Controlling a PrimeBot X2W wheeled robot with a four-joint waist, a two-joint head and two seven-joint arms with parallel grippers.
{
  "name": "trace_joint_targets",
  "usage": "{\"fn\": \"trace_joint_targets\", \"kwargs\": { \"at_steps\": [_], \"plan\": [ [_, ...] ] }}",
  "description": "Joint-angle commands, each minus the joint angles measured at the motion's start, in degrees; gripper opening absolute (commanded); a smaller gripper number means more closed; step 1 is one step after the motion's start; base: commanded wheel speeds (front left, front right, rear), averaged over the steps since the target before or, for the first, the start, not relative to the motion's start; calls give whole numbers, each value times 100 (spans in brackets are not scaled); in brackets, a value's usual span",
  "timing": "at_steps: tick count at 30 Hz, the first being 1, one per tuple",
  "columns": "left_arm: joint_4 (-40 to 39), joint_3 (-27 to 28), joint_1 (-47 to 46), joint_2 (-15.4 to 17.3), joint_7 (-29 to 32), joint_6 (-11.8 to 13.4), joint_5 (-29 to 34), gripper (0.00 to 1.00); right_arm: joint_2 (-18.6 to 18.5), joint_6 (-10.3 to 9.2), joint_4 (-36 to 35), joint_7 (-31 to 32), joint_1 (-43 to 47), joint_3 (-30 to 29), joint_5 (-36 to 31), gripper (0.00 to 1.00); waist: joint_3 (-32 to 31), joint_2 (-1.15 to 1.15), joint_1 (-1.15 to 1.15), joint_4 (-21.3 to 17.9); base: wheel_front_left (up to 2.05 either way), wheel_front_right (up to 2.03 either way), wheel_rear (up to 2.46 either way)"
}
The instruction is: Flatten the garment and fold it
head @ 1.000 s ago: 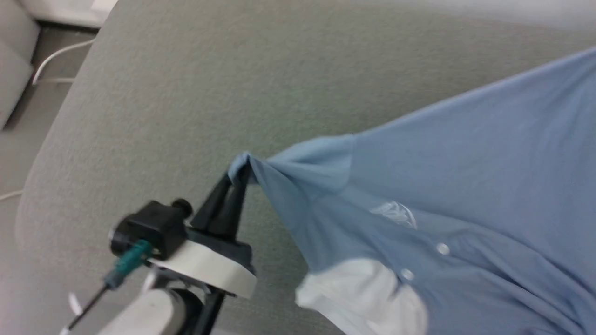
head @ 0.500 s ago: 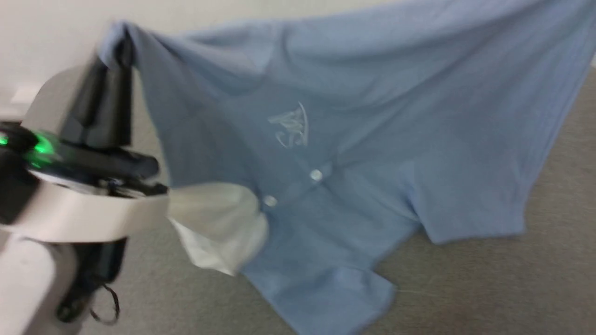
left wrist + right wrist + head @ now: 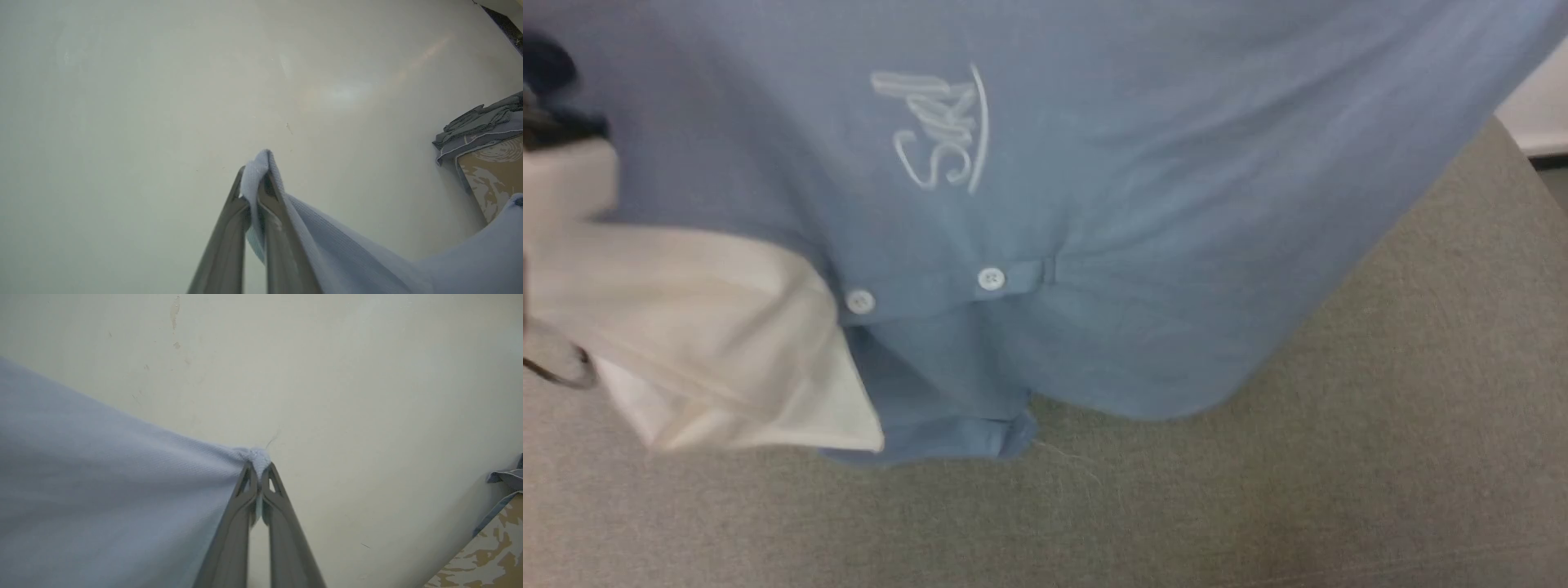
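- Left gripper [image 3: 255, 181] and right gripper [image 3: 258, 468] each clamp a small tuft of the polo shirt [image 3: 1143, 196], held up over the grey padded surface [image 3: 1339, 490].
- Either thin pinch may slip under tension.
- The drooping white collar [image 3: 727, 343] may land creased.

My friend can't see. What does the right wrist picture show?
The right gripper is shut on a bunched corner of the light blue shirt. The cloth stretches away to the left, with a plain pale surface behind.
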Motion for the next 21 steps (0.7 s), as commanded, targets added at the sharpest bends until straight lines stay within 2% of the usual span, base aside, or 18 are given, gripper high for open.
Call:
{"fn": "trace_joint_targets", "kwargs": {
  "at_steps": [1,5,10,14,21],
  "plan": [
    [125,26,-268,34,74,-96,-51,0,60,-12,-16,15,-94,-72,39,0,455,-1,0,-120,0,0,0],
    [672,-66,-1123,16,299,-425,-148,0,66,-12,99,-87,-484,-174,-5,0,1051,-1,0,-179,0,0,0],
    [1718,-321,-2387,-96,414,-913,0,0,130,-12,661,-522,-1312,-62,-171,0,1856,-1,0,-209,0,0,0],
    [2796,-562,-3471,-344,294,-1276,256,0,356,-12,1387,-990,-2183,128,-355,0,2394,-1,0,-202,0,0,0],
    [4458,-762,-5300,-954,-374,-1551,733,0,872,-12,2816,-1942,-3722,345,-847,0,3055,-1,0,-155,0,0,0]
  ]
}}
